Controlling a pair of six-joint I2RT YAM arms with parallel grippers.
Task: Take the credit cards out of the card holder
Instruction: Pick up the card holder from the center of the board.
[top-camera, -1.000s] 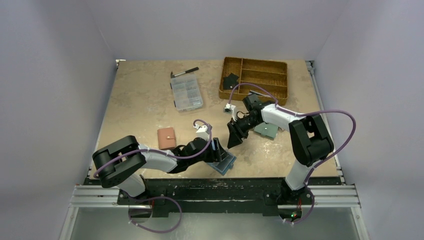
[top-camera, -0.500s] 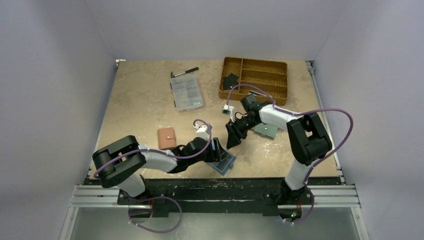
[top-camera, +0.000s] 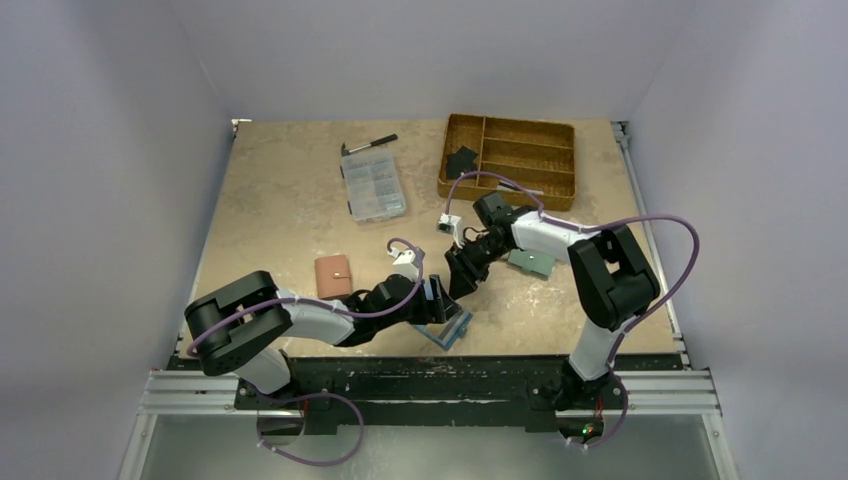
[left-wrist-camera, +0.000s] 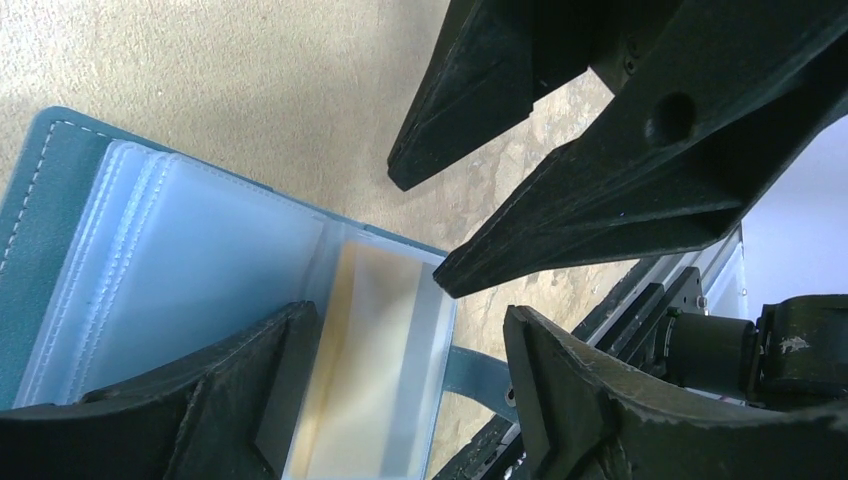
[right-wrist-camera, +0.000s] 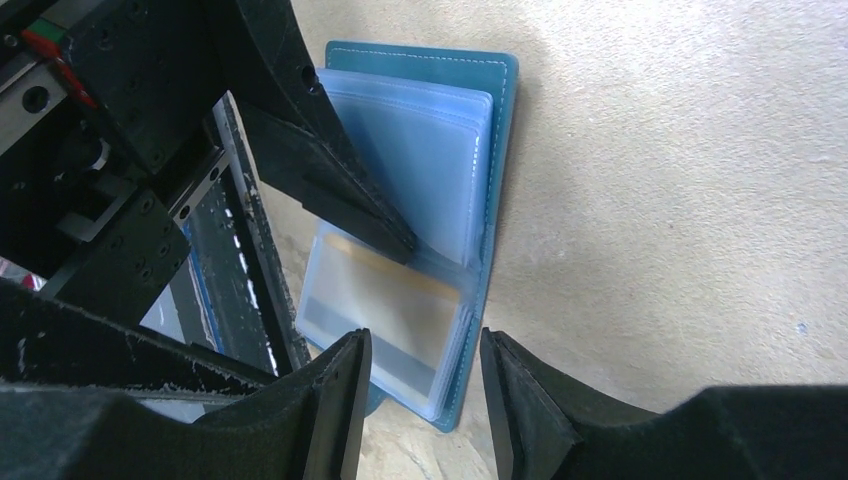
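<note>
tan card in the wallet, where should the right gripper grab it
Likely its long edge at the outer end of the card holder, right gripper from above: the tan card lies flat in a clear sleeve, that edge between the open fingers.

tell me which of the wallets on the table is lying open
The teal blue card holder at the near edge, its clear sleeves showing a tan card. The pink wallet and the pale green wallet lie shut.

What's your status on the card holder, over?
Left gripper open, on the open card holder. Right gripper open over tan card, in sleeve. Nothing blocking.
</note>
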